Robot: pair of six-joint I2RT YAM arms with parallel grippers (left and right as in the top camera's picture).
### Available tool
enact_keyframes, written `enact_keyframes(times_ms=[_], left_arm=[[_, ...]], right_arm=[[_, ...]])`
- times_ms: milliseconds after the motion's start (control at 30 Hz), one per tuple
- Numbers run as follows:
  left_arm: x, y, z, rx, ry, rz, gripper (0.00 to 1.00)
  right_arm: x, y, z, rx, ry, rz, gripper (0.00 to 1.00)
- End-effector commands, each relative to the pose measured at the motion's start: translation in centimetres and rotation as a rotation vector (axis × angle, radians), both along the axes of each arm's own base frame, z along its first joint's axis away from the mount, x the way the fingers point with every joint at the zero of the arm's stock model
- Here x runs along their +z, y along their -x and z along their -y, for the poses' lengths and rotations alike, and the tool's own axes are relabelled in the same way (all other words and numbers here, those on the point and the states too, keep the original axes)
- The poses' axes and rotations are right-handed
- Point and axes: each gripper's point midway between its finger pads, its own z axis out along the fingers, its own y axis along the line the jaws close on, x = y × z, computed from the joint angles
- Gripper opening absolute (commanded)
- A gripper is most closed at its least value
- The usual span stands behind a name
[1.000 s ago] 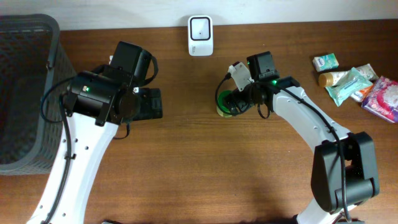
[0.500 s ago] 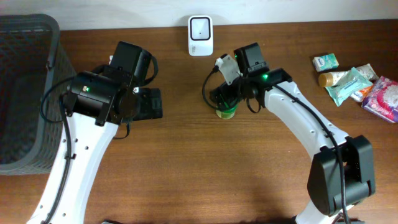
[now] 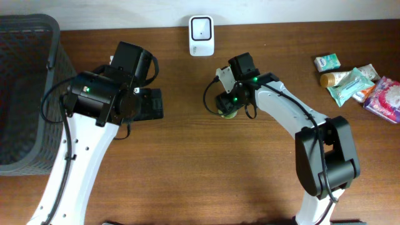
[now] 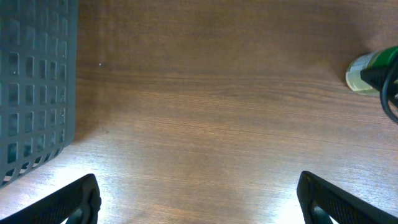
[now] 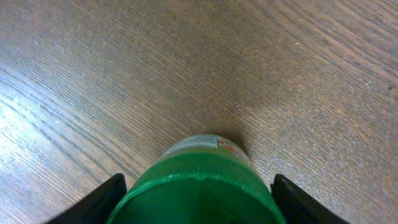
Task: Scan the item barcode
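inventory, positions given from the wooden table (image 3: 187, 169):
- grey plastic lattice basket (image 3: 25, 75), stood at the table's left end, running past its left edge.
- small green-and-white packet (image 3: 327, 61), lay at the table's far right corner.
- tan tube (image 3: 331, 79), just beside that packet, toward the table's near side.
- teal packet (image 3: 349, 86), touching the tube.
- pink-and-white packet (image 3: 385, 99), at the table's right edge.
- orange item (image 3: 369, 92), mostly hidden between the packets.

Basket (image 3: 55, 94) blocks far L; pkts (image 3: 353, 84) crowd R edge; scanner (image 3: 201, 35) at back.
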Motion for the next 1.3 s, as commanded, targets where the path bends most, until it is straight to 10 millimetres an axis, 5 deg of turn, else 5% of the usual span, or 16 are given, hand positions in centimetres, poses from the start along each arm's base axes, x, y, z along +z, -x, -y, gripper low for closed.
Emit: enact_keyframes(times_ms=[0,133,200,400,633,900,933,1267], left_arm=[[0.1,0.0,-0.2,0.003,-0.01,0.004,0.99],[0.1,0.0,-0.2,0.003,-0.01,0.004,0.99],[0.1,0.0,-0.2,0.003,-0.01,0.004,0.99],[0.1,0.0,-0.2,0.003,-0.01,0.004,0.99],[0.1,0.0,-0.2,0.003,-0.01,0.004,0.99],[0.1,0.0,-0.2,0.003,-0.01,0.004,0.99],[0.1,0.0,-0.2,0.003,-0.01,0.004,0.99],[0.1,0.0,-0.2,0.003,-0.01,0.004,0.99]], right_arm=[[-0.1,0.0,0.3,-0.033,0.003,-0.008,0.56],[0.2,-0.3,0.2,-0.038,-0.002,0.001,0.47],[2.0,-2.0,-0.3,-0.038,-0.024,0.06,0.47],[11.7,-9.7,-3.1,-0.037,-0.16,0.423,0.47],[18.6,-15.7,-5.4,-0.055,-0.338,0.82,0.45],[18.4,-19.2,-6.6,-0.127,-0.533,1.008,0.44],[18.2,-19.5,-6.6,-0.138,-0.56,1.027,0.37],[17.5,-20.2,-6.6,-0.159,-0.602,1.063,0.34]])
